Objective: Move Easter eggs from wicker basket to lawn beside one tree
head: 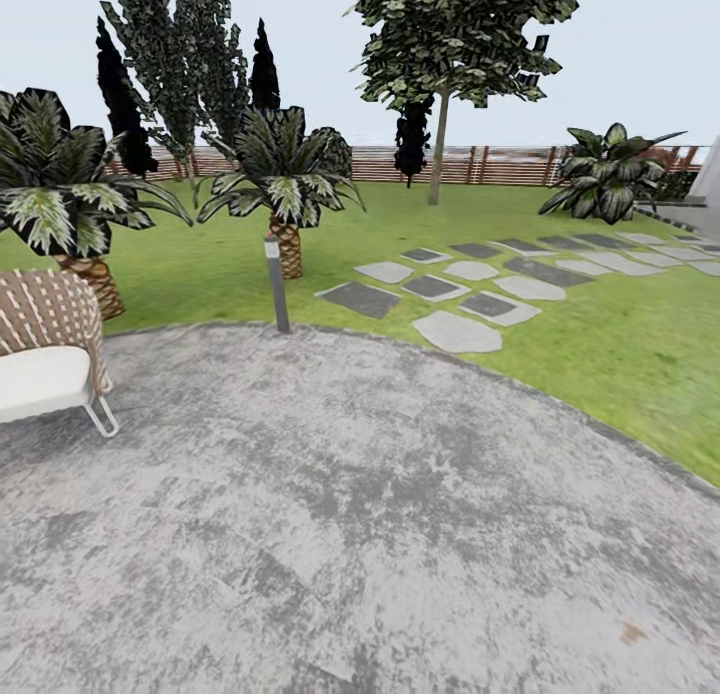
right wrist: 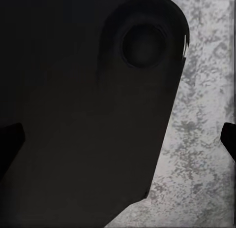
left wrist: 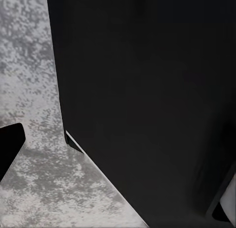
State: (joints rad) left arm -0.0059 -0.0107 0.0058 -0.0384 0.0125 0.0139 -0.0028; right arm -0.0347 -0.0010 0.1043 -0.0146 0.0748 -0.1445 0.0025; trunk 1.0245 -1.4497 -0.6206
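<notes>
You're parked on a big mottled grey patio (head: 360,514) filling the lower frame, with the lawn (head: 620,344) curving round it across the middle and right. The tree (head: 440,144) with the pale trunk stands upper centre by the fence (head: 500,164). Stepping stones (head: 460,332) run right of centre; a chair (head: 45,349) sits at left. Both wrist cams stare at dark robot body over paving, so I can't tell how either gripper's fingers sit.
</notes>
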